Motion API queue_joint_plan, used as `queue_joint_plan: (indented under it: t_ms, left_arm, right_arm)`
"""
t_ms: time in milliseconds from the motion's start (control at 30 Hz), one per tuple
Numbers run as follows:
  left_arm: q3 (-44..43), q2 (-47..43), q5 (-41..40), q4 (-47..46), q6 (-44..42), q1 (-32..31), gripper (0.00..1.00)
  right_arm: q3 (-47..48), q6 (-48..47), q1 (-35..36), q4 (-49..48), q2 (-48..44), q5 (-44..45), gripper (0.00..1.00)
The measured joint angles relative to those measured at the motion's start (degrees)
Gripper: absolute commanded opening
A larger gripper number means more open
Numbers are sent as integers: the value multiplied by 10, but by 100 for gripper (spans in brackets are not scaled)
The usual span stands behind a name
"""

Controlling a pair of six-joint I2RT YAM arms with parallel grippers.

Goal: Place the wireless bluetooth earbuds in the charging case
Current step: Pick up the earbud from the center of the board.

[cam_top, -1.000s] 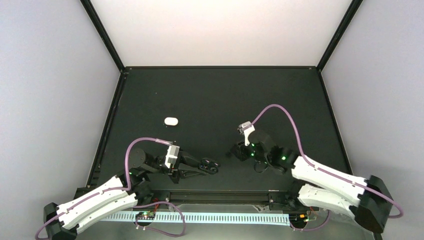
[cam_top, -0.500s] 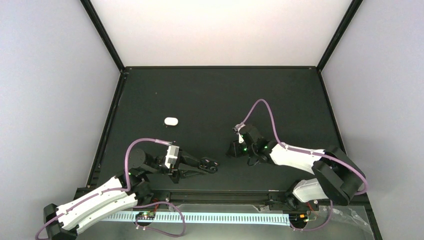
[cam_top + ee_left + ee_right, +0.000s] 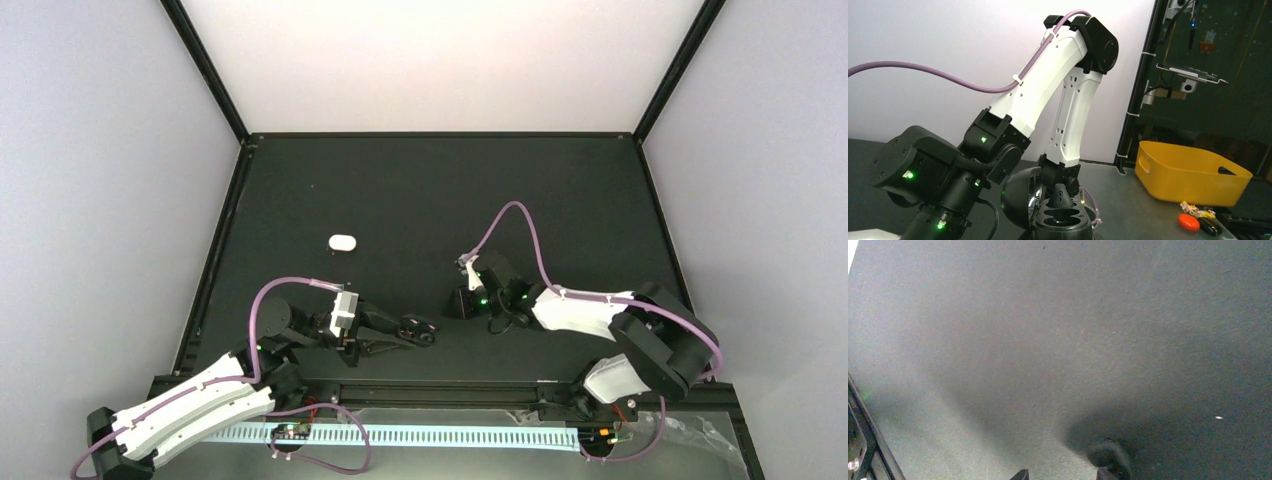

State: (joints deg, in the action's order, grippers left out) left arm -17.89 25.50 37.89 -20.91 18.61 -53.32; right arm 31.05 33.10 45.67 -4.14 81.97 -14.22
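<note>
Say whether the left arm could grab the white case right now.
Probably not: the left gripper is shut on the open black case, so its jaws are taken, though nothing lies between it and the white case.

— Where did the lone case lie?
— On the table, in its left half, about midway between the far and near edges and well apart from both arms.
— And the open case?
— In the left gripper, near the middle of the near edge. The right gripper sat just right of it, slightly farther back.
— The bud?
— On the table, just before that gripper's fingers.
</note>
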Motion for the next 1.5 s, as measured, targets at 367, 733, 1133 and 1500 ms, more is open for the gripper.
queue_joint_plan:
  t_ms: [367, 733, 1133, 1500]
  left_arm:
    - [0, 0, -1, 1, 0, 0, 2]
    - [0, 0, -2, 9, -1, 0, 2]
    - [0, 0, -2, 12, -4, 0, 2]
    - [0, -3, -2, 16, -4, 0, 2]
  right_arm:
    - [5, 18, 15, -1, 21, 13, 35]
    - [21, 18, 16, 43, 5, 75, 37]
    - [12, 13, 14, 103, -63, 97, 44]
    - [17, -14, 27, 134, -68, 106, 38]
